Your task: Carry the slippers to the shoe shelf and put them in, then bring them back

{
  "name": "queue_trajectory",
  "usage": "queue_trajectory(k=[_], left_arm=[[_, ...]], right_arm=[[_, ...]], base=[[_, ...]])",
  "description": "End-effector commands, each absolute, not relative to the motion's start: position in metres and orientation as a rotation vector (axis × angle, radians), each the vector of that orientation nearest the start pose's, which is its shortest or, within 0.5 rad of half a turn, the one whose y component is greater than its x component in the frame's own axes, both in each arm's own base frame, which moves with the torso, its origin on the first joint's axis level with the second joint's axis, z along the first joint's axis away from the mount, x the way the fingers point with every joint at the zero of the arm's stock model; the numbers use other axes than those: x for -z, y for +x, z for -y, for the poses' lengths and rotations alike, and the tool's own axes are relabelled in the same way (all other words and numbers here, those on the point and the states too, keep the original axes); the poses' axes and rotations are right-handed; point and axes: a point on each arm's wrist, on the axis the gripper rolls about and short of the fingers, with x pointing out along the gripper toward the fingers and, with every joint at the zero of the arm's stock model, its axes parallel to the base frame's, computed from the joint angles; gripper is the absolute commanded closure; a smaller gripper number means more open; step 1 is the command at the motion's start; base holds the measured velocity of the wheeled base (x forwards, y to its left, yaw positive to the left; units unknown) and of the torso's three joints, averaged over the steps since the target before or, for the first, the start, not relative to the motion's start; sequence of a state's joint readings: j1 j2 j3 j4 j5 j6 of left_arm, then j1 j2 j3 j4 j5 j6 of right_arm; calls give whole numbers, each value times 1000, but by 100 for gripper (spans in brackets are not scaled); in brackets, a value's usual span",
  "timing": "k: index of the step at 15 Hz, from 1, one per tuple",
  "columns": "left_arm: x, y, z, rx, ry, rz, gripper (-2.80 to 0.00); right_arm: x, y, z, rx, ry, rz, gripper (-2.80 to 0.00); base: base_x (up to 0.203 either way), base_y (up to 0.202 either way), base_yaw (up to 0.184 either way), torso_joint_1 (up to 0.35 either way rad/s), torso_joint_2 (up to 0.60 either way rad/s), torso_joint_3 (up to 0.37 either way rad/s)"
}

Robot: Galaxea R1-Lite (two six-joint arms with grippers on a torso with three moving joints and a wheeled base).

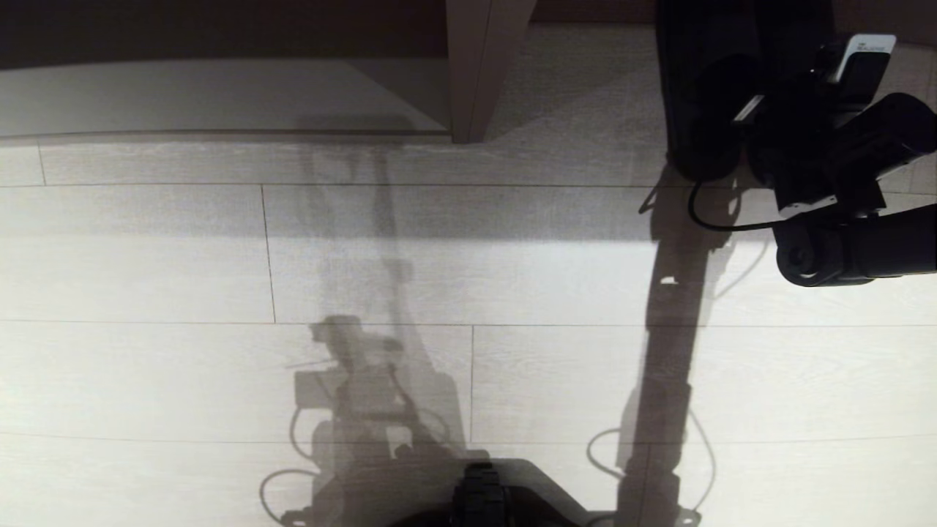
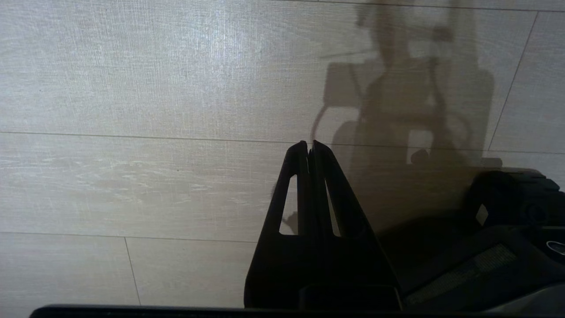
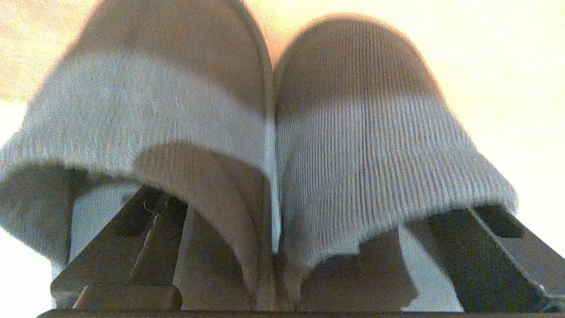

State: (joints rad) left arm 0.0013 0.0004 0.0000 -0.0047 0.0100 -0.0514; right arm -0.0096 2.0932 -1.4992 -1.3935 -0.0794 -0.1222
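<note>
Slippers (image 3: 273,132) lie side by side on the floor (image 1: 366,278), right of the slanted divider panel (image 1: 483,66).
Wide bare floor opens up on the near side of the panel. Both slippers touch along their long sides, with round toes pointing away from the robot. Right gripper (image 3: 282,247) sits at their heels, fingers spread wide, one in each slipper. Left gripper (image 2: 309,148) hangs over bare floor, fingers pressed together.

The right arm (image 1: 856,249) reaches forward at the far right, its hand (image 3: 282,247) spread wide. The left hand (image 2: 309,148) hangs well above the floor, fingers pressed together.
</note>
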Motion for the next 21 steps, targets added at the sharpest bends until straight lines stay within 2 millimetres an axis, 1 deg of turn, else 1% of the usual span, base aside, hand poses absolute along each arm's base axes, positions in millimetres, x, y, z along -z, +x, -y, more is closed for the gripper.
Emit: queue_trajectory(k=[1, 2, 3, 5, 6, 7, 9, 12, 13, 14, 15, 17, 21], left_arm=[[-76, -23, 0, -12, -52, 5, 0], [-76, -23, 0, -12, -52, 5, 0], [-76, -23, 0, -12, -52, 5, 0], [-76, -23, 0, -12, -52, 5, 0], [-76, -23, 0, -12, -52, 5, 0], [-76, -23, 0, -14, -52, 5, 0], [-76, -23, 0, -12, -52, 5, 0], [-76, -23, 0, -12, -52, 5, 0], [-76, -23, 0, -12, -52, 5, 0], [-76, -23, 0, -12, -52, 5, 0], [-76, -23, 0, -12, -52, 5, 0], [-76, -23, 0, -12, -52, 5, 0], [-76, -23, 0, -12, -52, 5, 0]], right_arm=[[-310, 390, 5, 133, -82, 796, -280], [-313, 380, 5, 130, -74, 767, -280], [-312, 375, 5, 125, -67, 739, -280], [-312, 372, 5, 121, -62, 716, -280], [-315, 363, 5, 120, -62, 705, -280], [-314, 357, 5, 118, -62, 687, -280], [-315, 348, 5, 118, -64, 673, -280], [-324, 335, 5, 118, -66, 686, -280], [-329, 327, 4, 118, -66, 683, -280], [-329, 324, 4, 116, -67, 661, -280], [-332, 316, 4, 116, -68, 654, -280], [-328, 306, 4, 118, -69, 618, -280], [-317, 299, 4, 113, -76, 561, -280]], base=[[0, 0, 0, 0, 0, 0], [0, 0, 0, 0, 0, 0], [0, 0, 0, 0, 0, 0], [0, 0, 0, 0, 0, 0], [0, 0, 0, 0, 0, 0], [0, 0, 0, 0, 0, 0], [0, 0, 0, 0, 0, 0], [0, 0, 0, 0, 0, 0], [0, 0, 0, 0, 0, 0], [0, 0, 0, 0, 0, 0], [0, 0, 0, 0, 0, 0], [0, 0, 0, 0, 0, 0], [0, 0, 0, 0, 0, 0]])
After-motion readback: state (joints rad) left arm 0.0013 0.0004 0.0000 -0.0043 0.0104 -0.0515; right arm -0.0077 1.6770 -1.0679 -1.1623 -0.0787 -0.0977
